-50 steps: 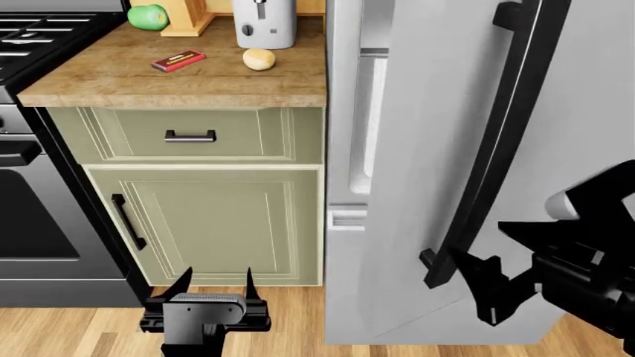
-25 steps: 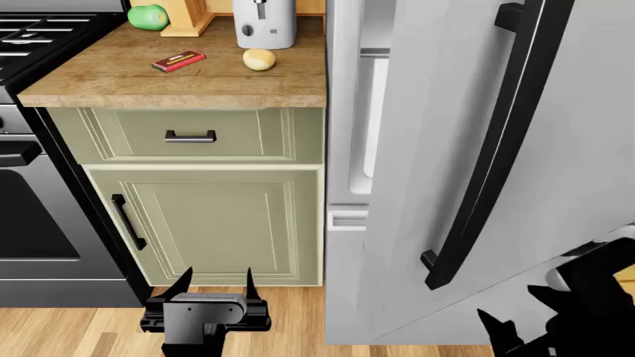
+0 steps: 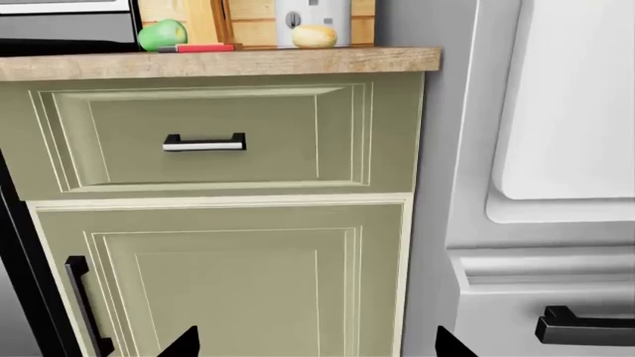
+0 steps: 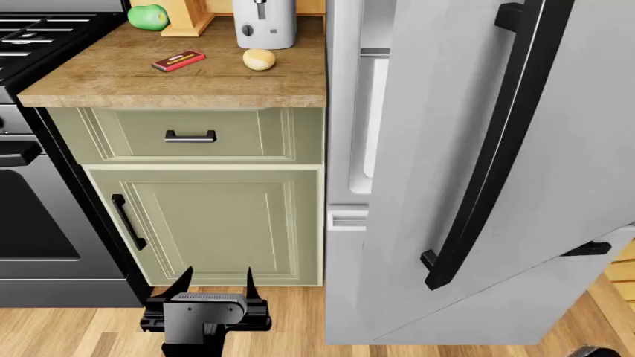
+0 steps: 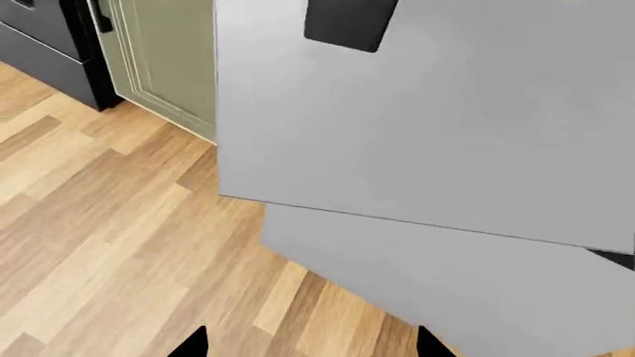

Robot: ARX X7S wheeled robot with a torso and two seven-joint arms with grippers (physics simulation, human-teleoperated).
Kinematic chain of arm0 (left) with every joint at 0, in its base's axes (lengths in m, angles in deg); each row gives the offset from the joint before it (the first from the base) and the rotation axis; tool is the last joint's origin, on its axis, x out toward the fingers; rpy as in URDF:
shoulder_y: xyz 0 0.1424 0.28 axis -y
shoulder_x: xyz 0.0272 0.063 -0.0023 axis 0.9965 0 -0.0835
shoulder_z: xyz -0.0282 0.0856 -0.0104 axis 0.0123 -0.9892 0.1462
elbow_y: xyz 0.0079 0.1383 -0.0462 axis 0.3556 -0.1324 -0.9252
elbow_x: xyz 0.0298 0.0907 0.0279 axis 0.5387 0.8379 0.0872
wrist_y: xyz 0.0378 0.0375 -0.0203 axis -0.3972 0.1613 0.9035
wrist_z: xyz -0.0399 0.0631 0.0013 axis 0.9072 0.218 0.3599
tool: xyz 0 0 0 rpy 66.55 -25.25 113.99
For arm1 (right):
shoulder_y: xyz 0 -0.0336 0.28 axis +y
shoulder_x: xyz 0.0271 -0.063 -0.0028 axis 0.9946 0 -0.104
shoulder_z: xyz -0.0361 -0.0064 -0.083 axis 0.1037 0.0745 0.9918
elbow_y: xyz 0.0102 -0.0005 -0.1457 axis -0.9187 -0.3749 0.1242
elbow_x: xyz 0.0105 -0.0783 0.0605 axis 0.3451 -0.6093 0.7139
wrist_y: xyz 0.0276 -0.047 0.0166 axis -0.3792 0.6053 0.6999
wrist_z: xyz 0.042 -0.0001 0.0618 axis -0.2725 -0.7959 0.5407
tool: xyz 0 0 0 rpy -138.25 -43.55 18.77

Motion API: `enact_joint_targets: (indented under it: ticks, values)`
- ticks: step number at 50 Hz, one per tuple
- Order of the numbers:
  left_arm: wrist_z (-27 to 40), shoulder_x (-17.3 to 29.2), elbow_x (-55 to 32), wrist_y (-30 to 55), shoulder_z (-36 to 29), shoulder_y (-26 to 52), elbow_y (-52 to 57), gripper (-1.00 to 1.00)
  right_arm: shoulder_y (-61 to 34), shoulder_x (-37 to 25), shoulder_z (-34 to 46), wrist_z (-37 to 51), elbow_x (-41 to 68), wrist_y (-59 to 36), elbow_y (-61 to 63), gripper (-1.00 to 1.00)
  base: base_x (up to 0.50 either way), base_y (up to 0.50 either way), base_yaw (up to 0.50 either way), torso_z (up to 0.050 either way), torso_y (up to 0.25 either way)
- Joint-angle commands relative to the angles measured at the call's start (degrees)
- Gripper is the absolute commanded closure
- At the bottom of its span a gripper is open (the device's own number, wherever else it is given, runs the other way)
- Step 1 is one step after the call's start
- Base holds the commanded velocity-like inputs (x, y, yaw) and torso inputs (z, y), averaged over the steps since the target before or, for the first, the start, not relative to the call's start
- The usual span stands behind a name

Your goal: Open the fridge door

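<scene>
The fridge door (image 4: 585,126) is a pale grey panel with a long black bar handle (image 4: 493,141). It stands ajar, its left edge swung off the fridge body so a gap (image 4: 373,111) shows. My left gripper (image 4: 213,284) hangs open low in front of the green cabinet door (image 4: 223,223), holding nothing; its tips frame that cabinet (image 3: 248,282) in the left wrist view. My right gripper (image 5: 309,343) is open and empty, below the door's lower edge (image 5: 417,149) and above the wooden floor (image 5: 119,245). It is almost out of the head view.
The freezer drawer front (image 5: 447,297) sits under the door, with its black handle (image 3: 585,327). A black stove (image 4: 30,193) stands at the left. The wooden counter (image 4: 149,82) carries a green apple (image 4: 148,16), a red bar (image 4: 178,60), a pale round item (image 4: 259,59) and a grey appliance (image 4: 265,22).
My right arm has dropped from beside the handle's lower end, down and out of the head view. The door stays ajar. The left arm has not moved.
</scene>
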Motion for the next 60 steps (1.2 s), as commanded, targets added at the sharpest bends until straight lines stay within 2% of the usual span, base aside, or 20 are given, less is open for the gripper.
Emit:
enact_joint_targets:
  ticks: [1, 5, 9, 22, 42, 60]
  values:
    - [0.2, 0.2, -0.2, -0.1, -0.1, 0.0, 0.2, -1.00, 4.7, 8.5, 3.0, 11.7, -14.4, 6.8, 1.4, -1.00, 0.00, 0.00, 0.00, 0.000, 0.000]
    - [0.5, 0.3, -0.2, 0.3, -0.2, -0.2, 0.9, -1.00, 5.6, 10.9, 2.9, 14.8, -17.9, 8.4, 1.8, -1.00, 0.00, 0.00, 0.00, 0.000, 0.000]
    - [0.5, 0.3, -0.2, 0.2, -0.3, -0.1, 0.7, -1.00, 5.3, 13.2, 3.8, 14.8, -20.5, 5.7, 3.7, -1.00, 0.00, 0.00, 0.00, 0.000, 0.000]
    - [0.4, 0.4, -0.4, -0.4, -0.4, 0.1, 0.1, -1.00, 4.4, 17.6, 5.9, 11.1, -22.2, 2.2, 3.7, -1.00, 0.00, 0.00, 0.00, 0.000, 0.000]
    - [0.8, 0.7, -0.7, -0.3, -0.8, 0.1, 0.4, -1.00, 1.6, 23.7, 9.3, 7.2, -27.0, -6.1, 10.9, -1.00, 0.00, 0.00, 0.00, 0.000, 0.000]
    - [0.9, 0.9, -1.1, -0.5, -0.9, 0.2, 0.5, -1.00, -11.5, 34.3, 7.3, 5.8, -20.0, -25.0, 22.9, -1.00, 0.00, 0.00, 0.00, 0.000, 0.000]
